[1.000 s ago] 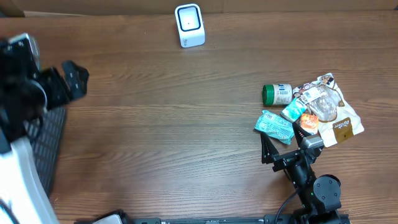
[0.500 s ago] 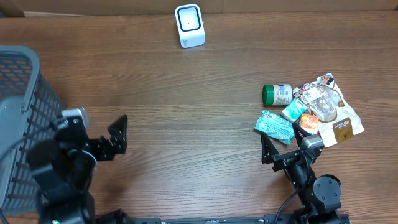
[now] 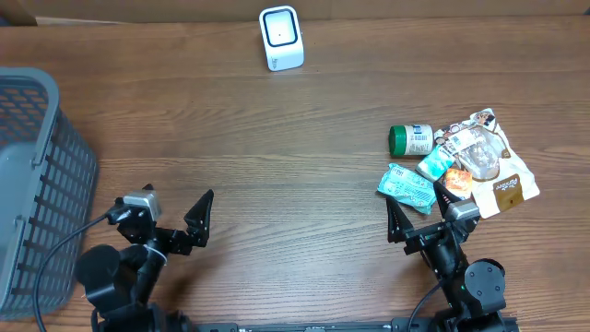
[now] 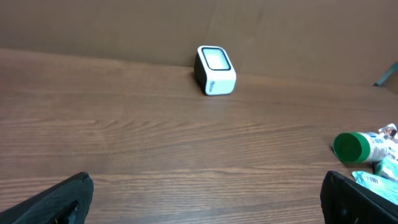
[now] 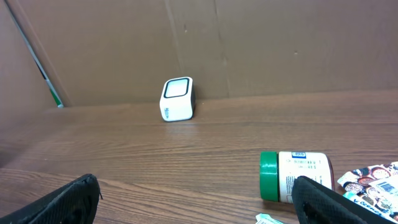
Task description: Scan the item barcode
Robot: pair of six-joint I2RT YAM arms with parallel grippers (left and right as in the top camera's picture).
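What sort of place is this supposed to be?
Likely a mock shop checkout: a white barcode scanner, a pile of packaged groceries and a grey mesh basket on a wooden table.

Mock shop checkout bench: white box-shaped barcode scanner (image 3: 281, 38) on brown wood-grain surface (image 3: 277, 157), grey mesh basket (image 3: 69, 198) to its left, packaged groceries (image 3: 461, 161) to its right.

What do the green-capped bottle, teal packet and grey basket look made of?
Green-capped bottle: probably rigid plastic, smooth, with a printed label wrapped round it.
Teal packet: thin flexible film, crinkled, slightly glossy.
Grey basket: likely moulded plastic, matte, open grid walls; coated wire cannot be ruled out.
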